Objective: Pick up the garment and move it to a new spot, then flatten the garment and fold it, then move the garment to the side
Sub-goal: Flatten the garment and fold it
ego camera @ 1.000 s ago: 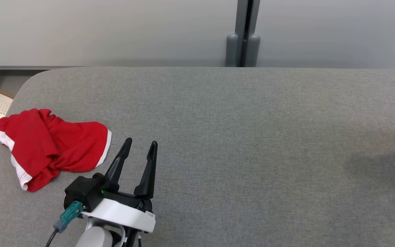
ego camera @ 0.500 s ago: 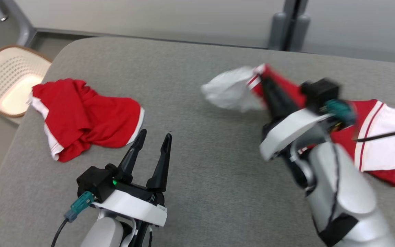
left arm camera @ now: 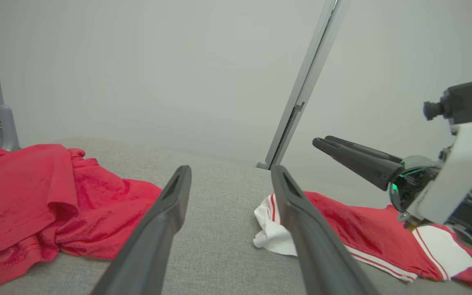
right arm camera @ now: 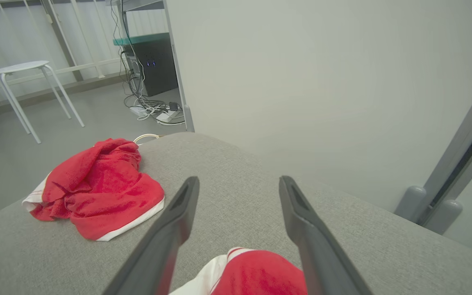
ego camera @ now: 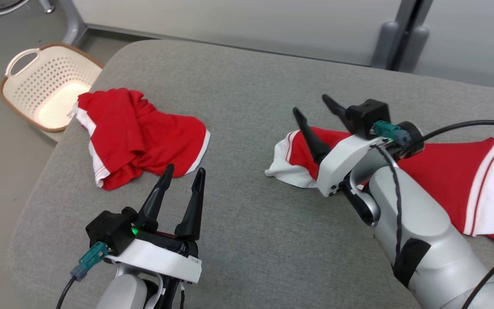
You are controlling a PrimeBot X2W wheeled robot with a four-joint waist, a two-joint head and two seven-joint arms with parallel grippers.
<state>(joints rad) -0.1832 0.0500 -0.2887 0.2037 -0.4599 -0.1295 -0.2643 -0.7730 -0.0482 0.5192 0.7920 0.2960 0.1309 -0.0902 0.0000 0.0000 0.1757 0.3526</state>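
head view, with both wrist views. the grey padded bench (ego camera: 238, 86) carries two garments. the task's garment (ego camera: 444, 165), red with white panels and thin stripes, lies spread on the bench's right half. its white-edged end points toward the bench's middle and its other end runs out of the picture at the bench's right. the right gripper (ego camera: 309, 103) hangs just above that white-edged end, fingers spread wide with nothing between them. in the right wrist view the red cloth lies below the roots of the fingers, and the tips are clear of it. the left gripper (ego camera: 185, 168) is over the bench's front left part, likewise spread wide and empty. its tips point past the right side of a second, crumpled red garment (ego camera: 144, 137) lying at the bench's left end. a perforated cream basket (ego camera: 54, 66) stands on the floor just off the bench's far left corner.
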